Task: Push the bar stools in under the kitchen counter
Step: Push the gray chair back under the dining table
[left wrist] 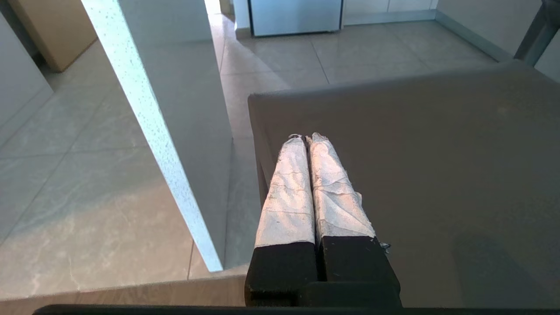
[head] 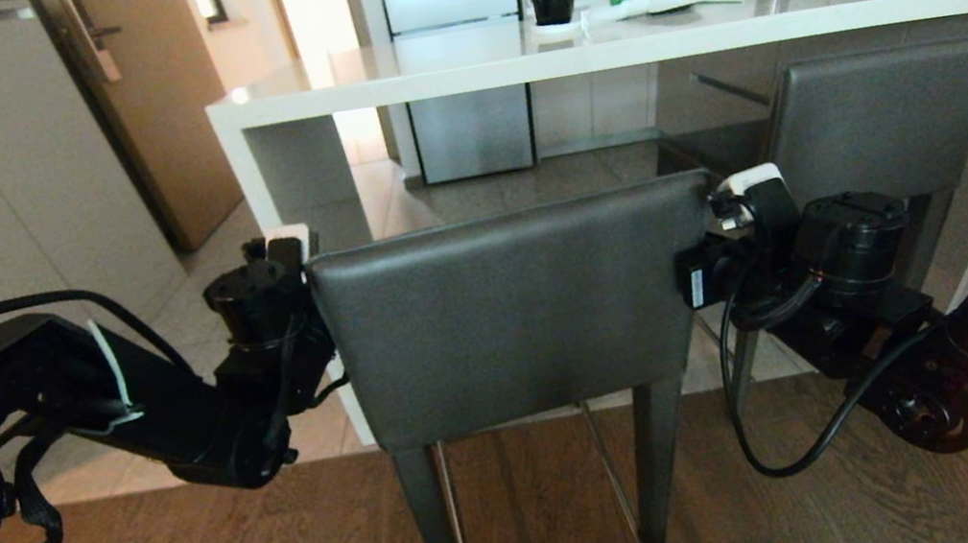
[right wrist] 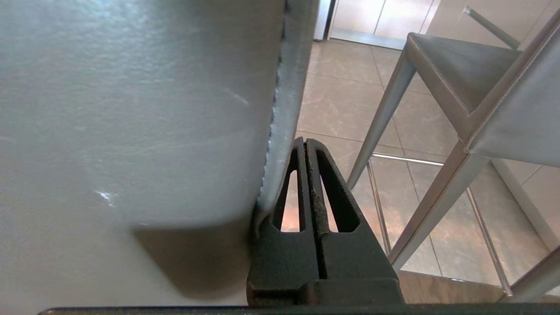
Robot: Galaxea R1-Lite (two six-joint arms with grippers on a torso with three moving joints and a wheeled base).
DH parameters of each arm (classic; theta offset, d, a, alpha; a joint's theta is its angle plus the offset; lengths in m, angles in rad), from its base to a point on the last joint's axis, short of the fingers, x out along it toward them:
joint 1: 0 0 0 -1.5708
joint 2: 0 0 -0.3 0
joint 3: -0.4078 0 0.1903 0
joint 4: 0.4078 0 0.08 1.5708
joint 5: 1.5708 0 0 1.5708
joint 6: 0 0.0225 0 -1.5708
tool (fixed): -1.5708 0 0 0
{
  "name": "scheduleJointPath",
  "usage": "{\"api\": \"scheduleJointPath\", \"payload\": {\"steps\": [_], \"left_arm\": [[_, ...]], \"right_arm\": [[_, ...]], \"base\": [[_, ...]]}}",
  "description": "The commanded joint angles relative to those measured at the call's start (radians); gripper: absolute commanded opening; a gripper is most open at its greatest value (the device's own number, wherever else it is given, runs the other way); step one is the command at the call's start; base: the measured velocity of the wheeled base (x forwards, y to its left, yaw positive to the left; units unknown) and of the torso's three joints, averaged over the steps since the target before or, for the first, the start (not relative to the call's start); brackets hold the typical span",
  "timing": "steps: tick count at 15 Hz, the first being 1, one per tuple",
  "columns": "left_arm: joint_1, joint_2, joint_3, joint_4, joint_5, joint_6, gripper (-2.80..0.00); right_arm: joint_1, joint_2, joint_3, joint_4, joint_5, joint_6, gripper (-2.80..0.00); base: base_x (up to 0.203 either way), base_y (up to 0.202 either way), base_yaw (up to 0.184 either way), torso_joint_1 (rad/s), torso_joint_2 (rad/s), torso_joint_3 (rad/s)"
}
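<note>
The near bar stool [head: 511,316] stands before the kitchen counter [head: 509,63]; the left gripper [left wrist: 306,138] and right gripper [right wrist: 305,142], both clenched empty, press its backrest edges. The second stool [head: 887,115] sits tucked far right.

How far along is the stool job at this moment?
Done: the far stool already sits under the kitchen counter. In hand: the near stool stands out on the wood floor, with the left pincer and right pincer, both shut, at either edge of its backrest. Left: pushing it in beneath the slab.
</note>
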Motion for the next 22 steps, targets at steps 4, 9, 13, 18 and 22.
{"api": "scheduleJointPath", "payload": {"steps": [4, 9, 13, 18, 22], "left_arm": [[0.007, -0.022, 0.167, -0.101, 0.003, 0.003, -2.8], [0.064, -0.07, 0.318, -0.228, 0.004, 0.012, -2.8], [0.205, -0.125, 0.313, -0.225, -0.007, 0.042, -2.8], [0.227, -0.225, 0.439, -0.224, -0.037, 0.055, -2.8], [0.089, -0.281, 0.559, -0.229, -0.059, 0.051, -2.8]], "right_arm": [[0.002, 0.009, -0.004, -0.007, -0.002, 0.0, -2.8], [0.002, 0.003, 0.002, -0.012, -0.005, 0.0, -2.8], [0.006, 0.003, 0.002, -0.015, -0.008, 0.0, -2.8], [0.011, 0.001, 0.002, -0.015, -0.01, 0.0, -2.8], [0.023, 0.001, 0.004, -0.015, -0.026, 0.0, -2.8]], "base": [[0.0, 0.0, 0.0, 0.0, 0.0, 0.0], [0.0, 0.0, 0.0, 0.0, 0.0, 0.0], [0.0, 0.0, 0.0, 0.0, 0.0, 0.0], [0.0, 0.0, 0.0, 0.0, 0.0, 0.0], [0.0, 0.0, 0.0, 0.0, 0.0, 0.0]]}}
